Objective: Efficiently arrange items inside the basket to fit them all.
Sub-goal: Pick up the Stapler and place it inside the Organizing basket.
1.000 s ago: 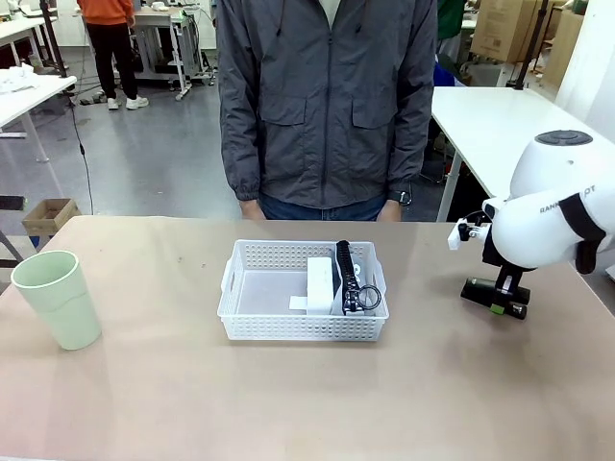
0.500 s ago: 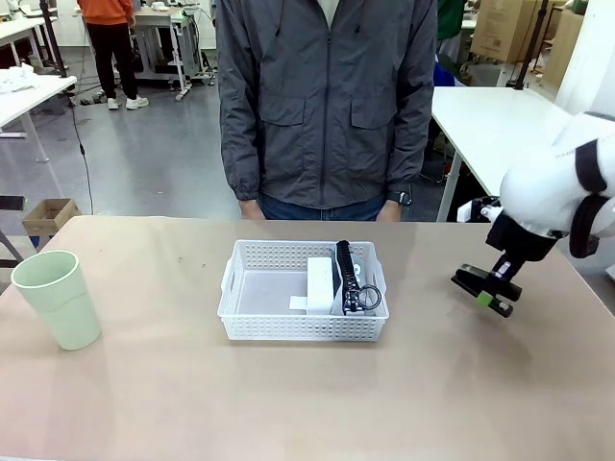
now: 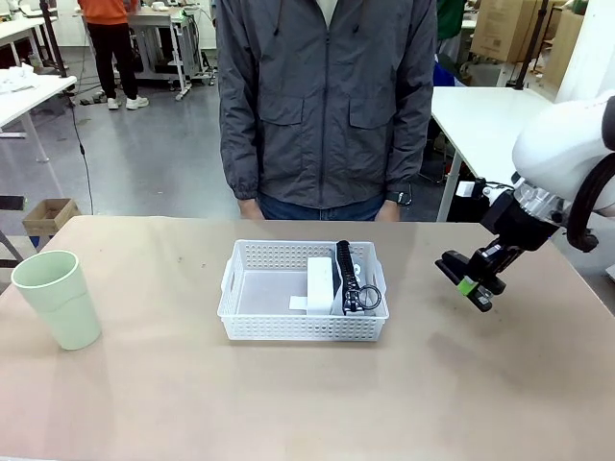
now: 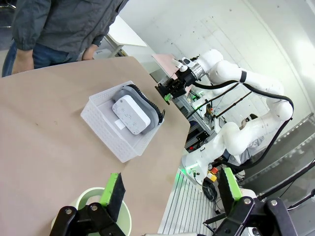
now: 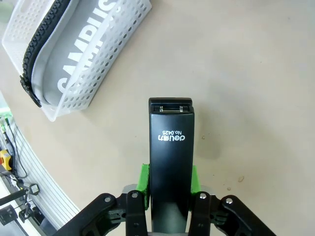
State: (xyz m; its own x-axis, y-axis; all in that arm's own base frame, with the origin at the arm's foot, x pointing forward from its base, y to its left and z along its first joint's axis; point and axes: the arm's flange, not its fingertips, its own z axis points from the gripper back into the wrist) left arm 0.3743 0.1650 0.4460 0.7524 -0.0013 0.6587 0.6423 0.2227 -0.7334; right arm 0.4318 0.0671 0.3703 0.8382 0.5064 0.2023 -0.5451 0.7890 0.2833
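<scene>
Front view: at the left of the desk (image 3: 288, 403) stands the pale green cup (image 3: 56, 300), upright and well apart from the basket (image 3: 288, 327). In the left wrist view, the left gripper (image 4: 171, 182) hangs above the cup with its jaws spread wide and nothing between them. The white basket sits mid-desk before a person (image 3: 327, 96) in a grey jacket. Inside it, the small white boxy object (image 3: 319, 279) stands right of centre, with the grey pencil case (image 3: 344, 274) on its side along the right wall. To the right, clear of the basket, the right gripper (image 3: 473, 283) is clamped on the black stapler (image 3: 456, 272), held tilted above the desk.
</scene>
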